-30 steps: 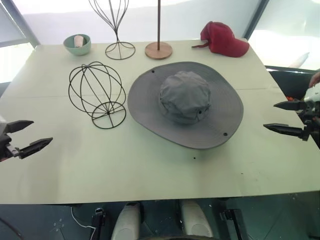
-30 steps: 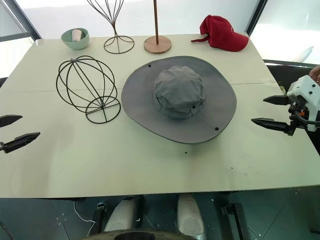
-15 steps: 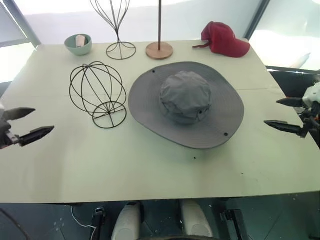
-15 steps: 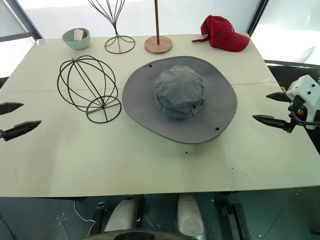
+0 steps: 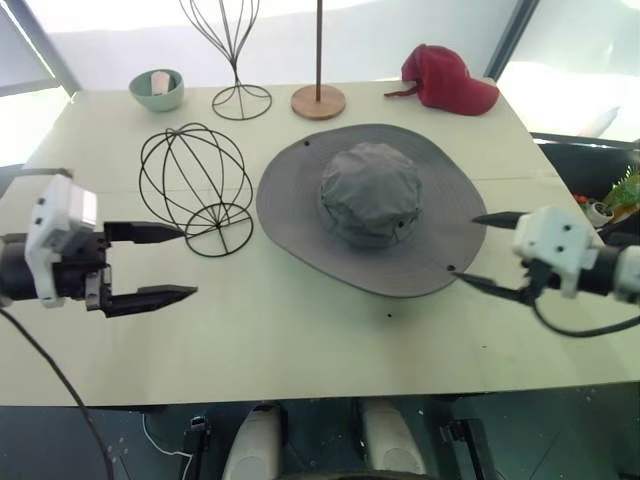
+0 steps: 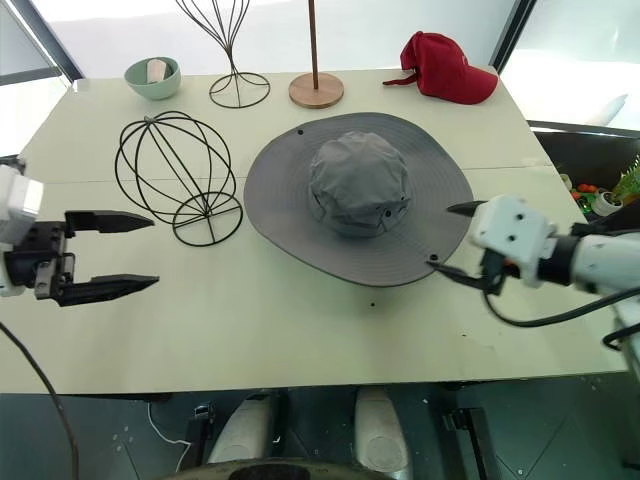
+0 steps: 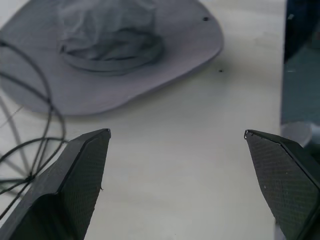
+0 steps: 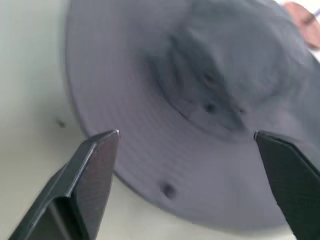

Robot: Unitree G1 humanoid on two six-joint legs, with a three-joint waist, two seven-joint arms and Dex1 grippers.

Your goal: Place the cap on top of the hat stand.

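The cap (image 5: 372,205) is lying flat, crown up, near the middle of the pale bench (image 5: 300,340), its wide grey brim spreading round it and small eyelets showing on the brim and crown. Just to its left the hat stand (image 5: 194,188) is standing upright, the wire globe on top and the small ring base flat on the bench, close to the brim without clearly touching. The left end effector (image 5: 172,263) is hovering over the bench on the left, its two black fingers (image 5: 145,233) standing wide apart and pointing toward the hat stand's ring base, with the upper fingertip just beside the wire; it is holding nothing. In the left wrist view the bare bench is showing between its fingers, with the cap beyond and the stand's wires off to one side. The right end effector (image 6: 442,238) is reaching in from the right, fingers spread wide and empty, the lower fingertip lying at the edge of the cap's brim near an eyelet and the upper one hanging over the brim. The right wrist view is looking across the brim toward the crown between the two parted fingers (image 8: 92,170). Along the far edge of the bench a green bowl (image 5: 156,88), a tall tulip-shaped wire stand (image 5: 230,55), a pole on a round wooden base (image 5: 318,98) and a red baseball cap (image 5: 445,78) are standing well apart from the cap.
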